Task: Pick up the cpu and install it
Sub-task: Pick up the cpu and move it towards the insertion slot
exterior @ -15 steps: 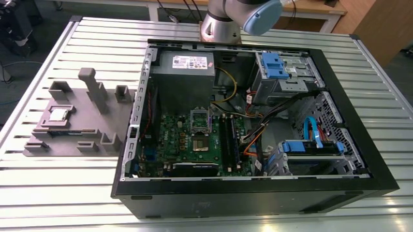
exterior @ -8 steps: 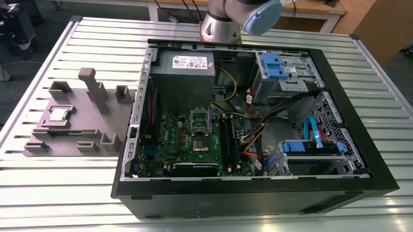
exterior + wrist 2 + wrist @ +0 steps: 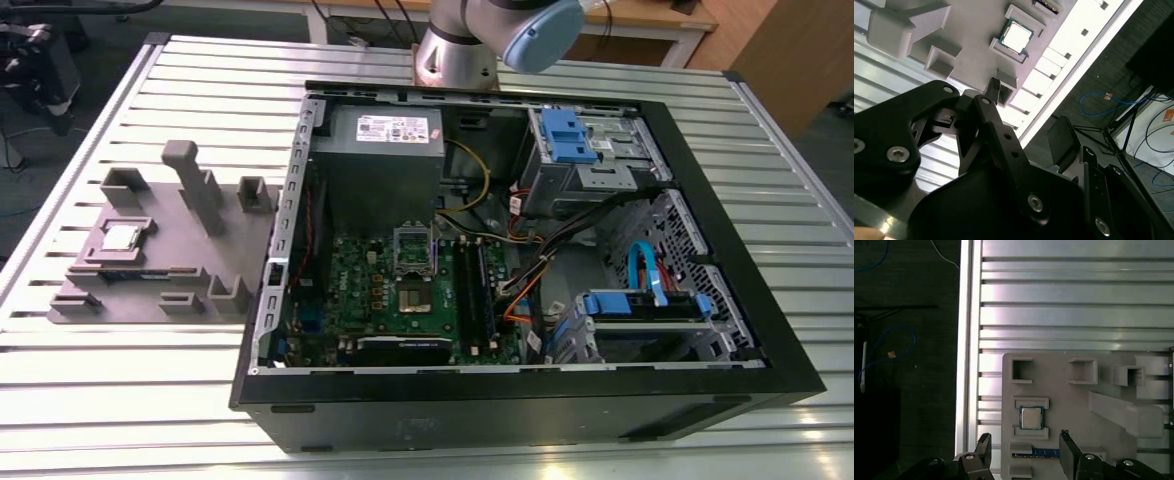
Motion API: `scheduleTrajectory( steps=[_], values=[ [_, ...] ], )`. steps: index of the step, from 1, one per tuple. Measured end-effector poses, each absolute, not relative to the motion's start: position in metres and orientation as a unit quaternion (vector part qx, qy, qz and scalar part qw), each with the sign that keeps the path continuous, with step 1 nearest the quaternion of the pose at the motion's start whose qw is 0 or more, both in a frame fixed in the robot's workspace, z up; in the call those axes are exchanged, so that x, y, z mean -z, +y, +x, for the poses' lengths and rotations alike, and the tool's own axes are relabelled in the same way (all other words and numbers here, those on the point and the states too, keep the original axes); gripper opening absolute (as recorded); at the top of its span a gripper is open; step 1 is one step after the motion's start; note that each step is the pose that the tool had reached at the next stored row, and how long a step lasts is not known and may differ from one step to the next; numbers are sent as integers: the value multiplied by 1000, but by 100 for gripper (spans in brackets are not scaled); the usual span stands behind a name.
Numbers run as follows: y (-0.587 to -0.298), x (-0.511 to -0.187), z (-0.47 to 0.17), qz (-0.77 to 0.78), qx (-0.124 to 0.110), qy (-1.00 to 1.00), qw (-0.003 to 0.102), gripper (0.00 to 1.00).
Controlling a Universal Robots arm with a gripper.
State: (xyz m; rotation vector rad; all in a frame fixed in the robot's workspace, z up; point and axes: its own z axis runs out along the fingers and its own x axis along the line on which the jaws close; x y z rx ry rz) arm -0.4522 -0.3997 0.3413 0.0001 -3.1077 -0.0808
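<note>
Slatted counter [image 3: 134,370] carries an open computer case [image 3: 534,405] and, just beside it on the exterior view's left, a grey fixture [image 3: 180,250]. The cpu [image 3: 1031,418] lies flat in a fixture recess. My fingers [image 3: 1068,456] hover clear of it, partly open, holding nothing.

Count you had: one cpu [image 3: 123,236], one memory module [image 3: 130,272], one grey fixture plate [image 3: 167,245], one open PC case [image 3: 534,400], one motherboard [image 3: 380,305], one CPU socket [image 3: 415,268], one power supply [image 3: 378,150], two blue drive brackets [image 3: 565,135].
</note>
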Motion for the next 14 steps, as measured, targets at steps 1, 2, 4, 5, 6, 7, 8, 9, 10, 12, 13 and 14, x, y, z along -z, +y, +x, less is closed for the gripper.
scheduleTrajectory(
  steps=[1,2,4,5,6,7,8,9,10,12,13,14],
  values=[
    [-400,-340,-452,0,26,-1000,17,65],
    [-400,-339,-452,1,26,-1000,17,65],
    [-400,-339,-452,1,26,-1000,17,65],
    [-400,-339,-452,1,26,-1000,17,65],
    [-400,-339,-452,1,26,-1000,17,65],
    [-400,-338,-452,1,26,-1000,17,65],
    [-400,-337,-452,1,26,-1000,17,65],
    [-400,-337,-452,1,26,-1000,17,65],
    [-400,-337,-452,1,26,-1000,17,65],
    [-400,-337,-452,1,26,-1000,17,65],
    [-400,-337,-452,1,26,-1000,17,65],
    [-400,-337,-452,1,26,-1000,17,65]
  ],
)
